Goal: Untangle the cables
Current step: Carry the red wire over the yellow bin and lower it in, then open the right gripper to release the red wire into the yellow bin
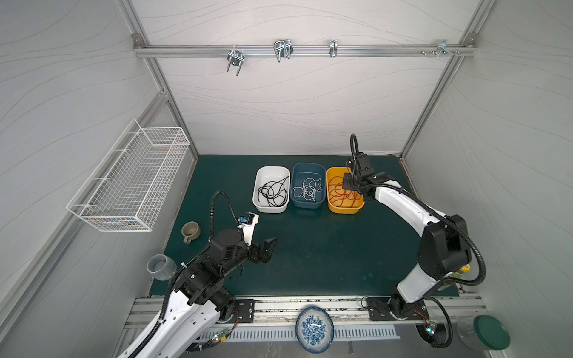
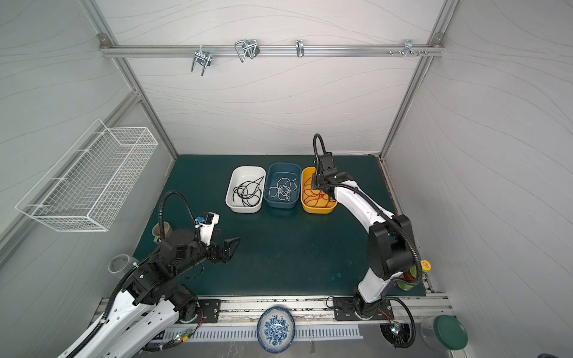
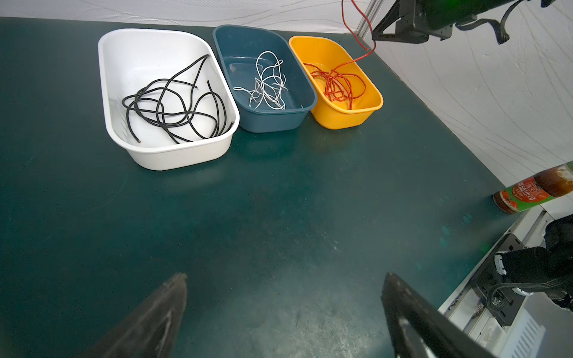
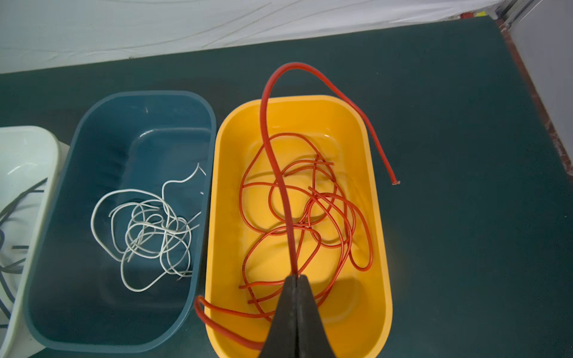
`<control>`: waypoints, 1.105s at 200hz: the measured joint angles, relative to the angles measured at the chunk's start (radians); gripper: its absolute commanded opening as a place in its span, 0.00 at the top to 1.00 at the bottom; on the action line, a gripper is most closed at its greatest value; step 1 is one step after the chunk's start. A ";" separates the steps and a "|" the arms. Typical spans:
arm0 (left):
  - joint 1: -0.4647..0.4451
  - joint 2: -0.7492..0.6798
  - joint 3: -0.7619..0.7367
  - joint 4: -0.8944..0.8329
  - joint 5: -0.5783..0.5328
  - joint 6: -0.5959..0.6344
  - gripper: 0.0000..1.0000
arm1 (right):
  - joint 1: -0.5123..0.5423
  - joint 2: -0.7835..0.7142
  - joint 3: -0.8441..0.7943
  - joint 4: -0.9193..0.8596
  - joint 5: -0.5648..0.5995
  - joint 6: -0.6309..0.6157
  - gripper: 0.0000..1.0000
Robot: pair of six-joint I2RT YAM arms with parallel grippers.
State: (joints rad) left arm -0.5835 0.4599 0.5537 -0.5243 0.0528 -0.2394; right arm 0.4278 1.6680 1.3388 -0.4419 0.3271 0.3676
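- A round glazed plate (image 1: 314, 328) with a blue-and-white floral pattern lies on the metal rail at the front edge. A clear jar with a flat green lid (image 1: 491, 332) stands off to the right.
- The left gripper (image 3: 285, 277) hovers over the matte dark-green mat (image 1: 310, 254). Its two wedge-shaped black fingers are spread wide and hold nothing.
- Left of that arm are a transparent plastic cup (image 1: 161, 267) and, farther back, a dull olive mug (image 1: 190, 232) with a loop handle.
- Three smooth plastic bins with rounded corners sit side by side across the mat.
- The white bin (image 1: 271, 170) on the left holds loosely coiled black cables (image 1: 273, 192).
- The blue bin (image 1: 307, 167) in the middle holds thin, tangled white cables (image 1: 307, 189).
- The yellow bin (image 4: 381, 248) on the right holds looped red cables (image 4: 310, 217).
- The right gripper (image 4: 296, 277) hangs above the yellow bin, its tapered black tips pressed together on one red cable (image 4: 273, 155).
- That glossy strand arches up from the tips and out past the bin's rim. Its cut end is over the mat.
- A white wire-mesh basket (image 1: 133, 183) hangs on the left wall.
- Bent metal hooks (image 1: 282, 49) hang from an aluminium bar on the pale back wall.
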 measured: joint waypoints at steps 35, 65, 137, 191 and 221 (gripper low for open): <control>0.000 0.000 0.000 0.000 0.000 0.000 0.01 | 0.000 0.036 -0.023 0.000 -0.048 0.021 1.00; 0.000 0.000 0.000 0.000 0.000 0.000 0.01 | 0.000 0.060 -0.030 0.004 -0.087 0.037 1.00; 0.000 0.000 0.000 0.000 0.000 0.000 0.01 | -0.011 0.103 -0.046 0.024 -0.155 0.080 1.00; 0.000 0.000 0.000 0.000 0.000 0.000 0.01 | -0.046 0.146 -0.047 0.041 -0.214 0.106 1.00; 0.000 0.000 0.000 0.000 0.000 0.000 0.01 | -0.067 0.171 -0.052 0.043 -0.237 0.114 1.00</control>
State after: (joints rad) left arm -0.5835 0.4599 0.5537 -0.5243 0.0525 -0.2394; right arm 0.3611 1.8393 1.2865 -0.3985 0.0906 0.4816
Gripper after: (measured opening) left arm 0.991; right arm 0.045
